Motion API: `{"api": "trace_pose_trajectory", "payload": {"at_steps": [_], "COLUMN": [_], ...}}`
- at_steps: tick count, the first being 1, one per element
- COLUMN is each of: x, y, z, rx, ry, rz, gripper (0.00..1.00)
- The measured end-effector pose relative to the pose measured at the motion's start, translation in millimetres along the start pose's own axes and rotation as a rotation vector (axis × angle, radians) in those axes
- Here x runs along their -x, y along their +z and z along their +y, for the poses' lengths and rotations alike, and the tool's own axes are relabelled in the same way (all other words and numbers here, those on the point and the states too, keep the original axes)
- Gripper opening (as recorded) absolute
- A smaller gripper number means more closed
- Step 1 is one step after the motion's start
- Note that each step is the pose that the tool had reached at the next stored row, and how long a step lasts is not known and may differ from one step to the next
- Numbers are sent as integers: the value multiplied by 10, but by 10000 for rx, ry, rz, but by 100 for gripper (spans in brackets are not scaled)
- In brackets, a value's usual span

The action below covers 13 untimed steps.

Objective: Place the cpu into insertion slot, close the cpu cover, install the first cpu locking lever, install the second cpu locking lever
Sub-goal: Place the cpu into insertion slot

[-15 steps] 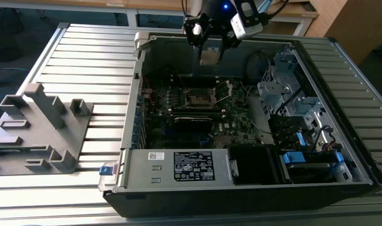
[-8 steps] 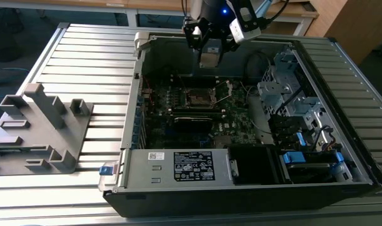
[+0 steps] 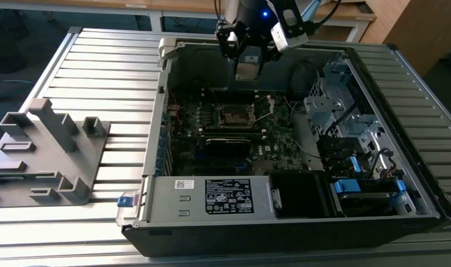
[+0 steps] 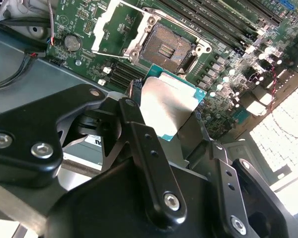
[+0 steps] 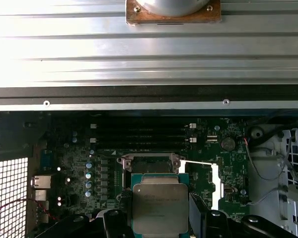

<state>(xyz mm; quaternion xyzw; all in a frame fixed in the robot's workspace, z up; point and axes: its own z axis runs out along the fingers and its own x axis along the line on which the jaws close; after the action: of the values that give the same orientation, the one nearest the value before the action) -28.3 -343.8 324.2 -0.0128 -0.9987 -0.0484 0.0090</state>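
- Our gripper (image 3: 249, 60) hung over the far end of the open case, and we saw its fingers (image 4: 133, 119) closed on two opposite edges of the cpu (image 4: 167, 105).
- We saw the slatted metal table (image 3: 99, 61) carrying everything.
- We found the computer case (image 3: 300, 233) lying on its side, with its side panel off.
- We noted a grey moulded fixture (image 3: 51, 150) on the table at the exterior view's left, well apart from the case.
- We saw a white-labelled grey metal box (image 3: 210, 197) sitting in the near end of the case.
- We saw the green motherboard (image 3: 210, 150) covering the case floor.
- We found the cpu cover (image 4: 114, 27) swung up, beside the socket.
- We saw the insertion slot (image 4: 167, 48) bare, its contacts exposed.
- We saw the cpu held above the board, near the slot and not touching it.
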Motion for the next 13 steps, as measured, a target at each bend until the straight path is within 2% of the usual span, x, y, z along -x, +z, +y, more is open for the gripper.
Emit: {"api": "trace_pose_trajectory", "payload": {"at_steps": [5,13], "x": [0,1], "y": [2,61], "z": [0,-6], "rx": [1,-1], "ry": [0,1], "rz": [-1,0], "gripper": [54,54]}}
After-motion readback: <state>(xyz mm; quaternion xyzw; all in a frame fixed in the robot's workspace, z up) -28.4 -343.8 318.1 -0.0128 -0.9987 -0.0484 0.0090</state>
